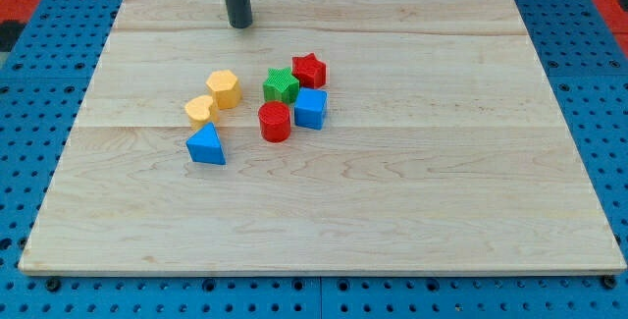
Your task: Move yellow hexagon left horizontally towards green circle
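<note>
We are holding my tip (239, 25), a bare rod gripping nothing, above and slightly right of the yellow hexagon (224, 88); no green circle is showing

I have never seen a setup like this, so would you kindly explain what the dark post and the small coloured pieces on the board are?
There is one picture, from a single camera looking down at a wooden board. The dark post is the robot arm's rod; my tip pushes blocks and holds nothing. It rests near the view's top, apart from all blocks. In the middle lie a yellow hexagon, a second yellow block, a blue triangle, a green star, a red star, a red cylinder and a blue cube. I see no green circle.
</note>
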Controlling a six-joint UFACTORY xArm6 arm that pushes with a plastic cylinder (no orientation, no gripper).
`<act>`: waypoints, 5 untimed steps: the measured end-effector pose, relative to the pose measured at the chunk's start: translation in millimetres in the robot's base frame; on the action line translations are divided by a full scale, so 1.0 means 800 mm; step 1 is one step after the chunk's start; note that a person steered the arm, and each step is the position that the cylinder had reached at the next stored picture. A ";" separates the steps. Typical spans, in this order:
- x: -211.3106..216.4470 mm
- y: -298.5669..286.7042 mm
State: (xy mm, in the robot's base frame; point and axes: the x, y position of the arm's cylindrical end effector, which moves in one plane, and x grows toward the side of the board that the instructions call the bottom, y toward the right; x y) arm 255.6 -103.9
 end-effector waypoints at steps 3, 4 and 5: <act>0.166 0.011; 0.205 0.026; 0.190 -0.024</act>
State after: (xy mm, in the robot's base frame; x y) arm 407.5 -123.4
